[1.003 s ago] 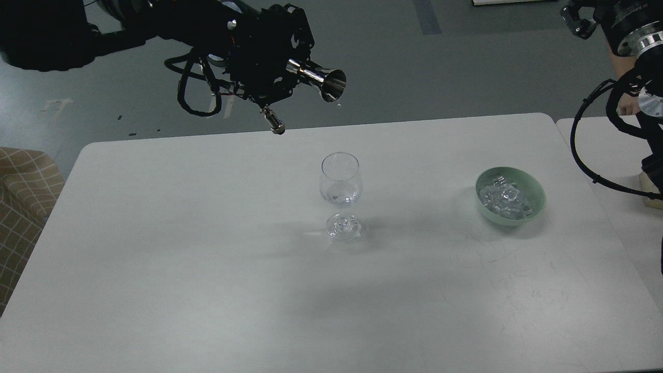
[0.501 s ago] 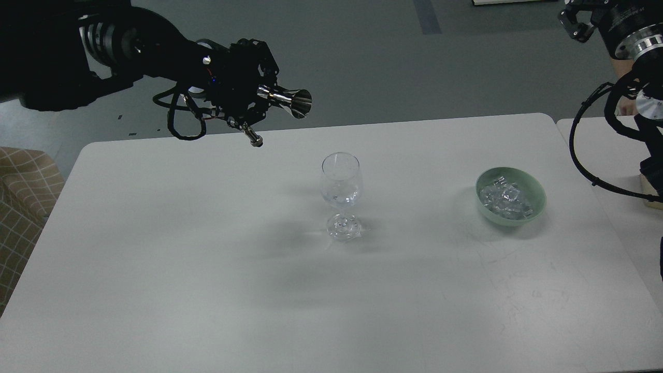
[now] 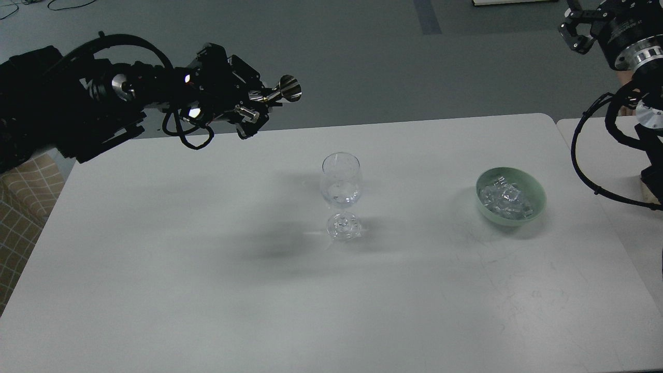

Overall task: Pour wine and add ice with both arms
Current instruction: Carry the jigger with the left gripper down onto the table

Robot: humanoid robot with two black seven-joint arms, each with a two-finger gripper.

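A clear stemmed wine glass [image 3: 340,194] stands upright mid-table with a little clear liquid in its bowl. A pale green bowl [image 3: 536,201] to its right holds the ice [image 3: 505,200], a heap of small clear cubes. My left gripper [image 3: 257,103] is above the table's far left edge, up and left of the glass, shut on a shiny steel jigger [image 3: 285,91] held sideways with its mouth to the right. My right arm [image 3: 629,46] is at the far right edge, well behind the bowl; its gripper [image 3: 576,29] is dark and small.
The white table [image 3: 207,269] spans the view. A second white table [image 3: 616,171] adjoins at the right. A checked cushion [image 3: 23,207] lies at the left edge. Grey floor lies beyond the far edge.
My left arm has drawn back to the left and lowered with the jigger, away from above the glass. The jigger has turned from mouth-down to tilt mouth-up. The right arm has barely moved.
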